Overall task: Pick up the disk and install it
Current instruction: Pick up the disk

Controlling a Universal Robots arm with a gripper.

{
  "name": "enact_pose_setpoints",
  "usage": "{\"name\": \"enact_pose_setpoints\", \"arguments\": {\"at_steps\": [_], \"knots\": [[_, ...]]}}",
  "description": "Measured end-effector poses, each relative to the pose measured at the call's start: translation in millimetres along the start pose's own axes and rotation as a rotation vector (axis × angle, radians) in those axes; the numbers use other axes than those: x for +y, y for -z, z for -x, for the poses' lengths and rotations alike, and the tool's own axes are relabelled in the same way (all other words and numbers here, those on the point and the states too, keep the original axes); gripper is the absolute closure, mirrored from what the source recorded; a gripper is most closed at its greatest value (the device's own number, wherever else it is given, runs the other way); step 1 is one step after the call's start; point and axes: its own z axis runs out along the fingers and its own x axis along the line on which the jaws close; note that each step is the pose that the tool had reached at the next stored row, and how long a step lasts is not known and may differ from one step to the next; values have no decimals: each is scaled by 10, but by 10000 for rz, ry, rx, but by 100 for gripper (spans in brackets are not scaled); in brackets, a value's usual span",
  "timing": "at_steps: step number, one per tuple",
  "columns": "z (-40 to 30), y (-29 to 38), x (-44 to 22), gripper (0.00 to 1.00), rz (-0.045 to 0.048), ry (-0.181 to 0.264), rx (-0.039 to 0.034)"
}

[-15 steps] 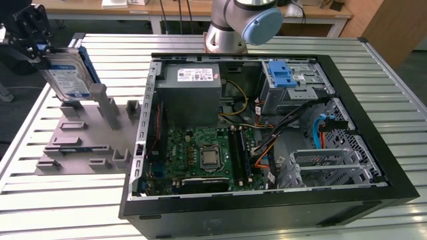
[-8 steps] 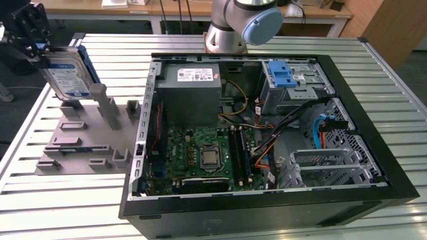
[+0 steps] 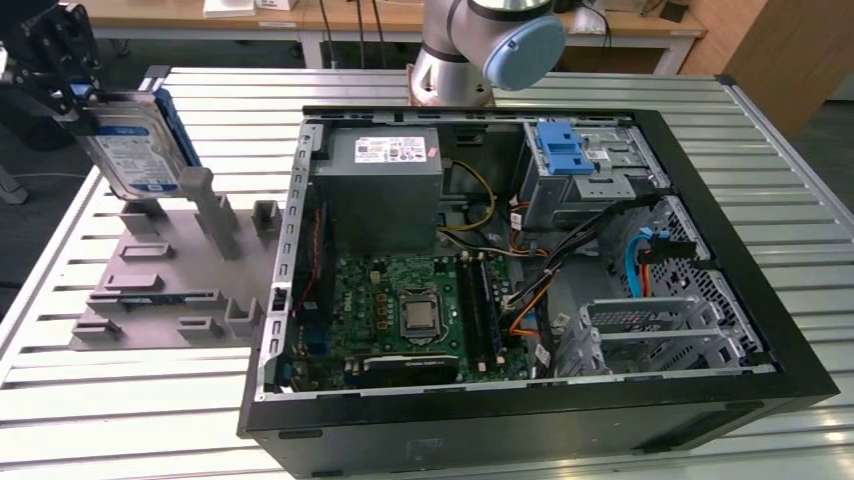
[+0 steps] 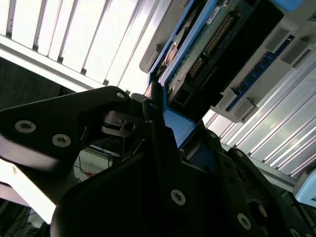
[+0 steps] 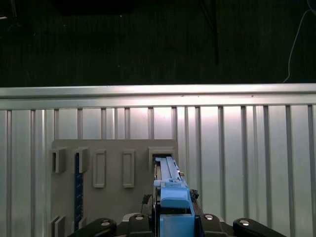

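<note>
Hand [image 3: 74, 95] is pressed together on the disk [image 3: 134, 150], pinching it by the top end of its blue carrier [image 3: 178, 125]. In the second wrist view the dark fingers [image 4: 157, 131] clamp the carrier's edge, with the disk's circuit-board side [image 4: 207, 39] running away from the hand [image 4: 158, 106]. The disk hangs upright straight below the hand, label facing out in the exterior view. Directly under it is the grey rack [image 3: 160, 290] on the slatted worktop [image 3: 747, 130]. The disk's lower end is just over its slot, or maybe in contact with it, and I cannot tell which because a rack post stands in front. The first wrist view looks down along the carrier's edge [image 5: 170, 190] to the rack [image 5: 113, 153] and the worktop [image 5: 256, 158] below. Judged progress: the grasp is made and the pick-up is done or nearly done, with the disk about free of the rack. The install part is not yet done. The open computer case [image 3: 534, 410] lies well apart from the hand, toward the exterior view's right. Its drive cage [image 3: 601, 185] with the blue latch [image 3: 566, 150] sits in the far corner, nothing from the hand near it. The disk is nowhere close to the case at this moment, so roughly the first half of the task is covered and all of the carry and seating is left.
</note>
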Motion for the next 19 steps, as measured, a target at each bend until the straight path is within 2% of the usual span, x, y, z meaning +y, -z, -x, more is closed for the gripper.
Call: {"name": "enact_pose_setpoints", "arguments": {"at_steps": [13, 19], "knots": [[1, 12, 0, 64, 0, 0, 0], [2, 55, 1, 64, 0, 0, 0]]}}
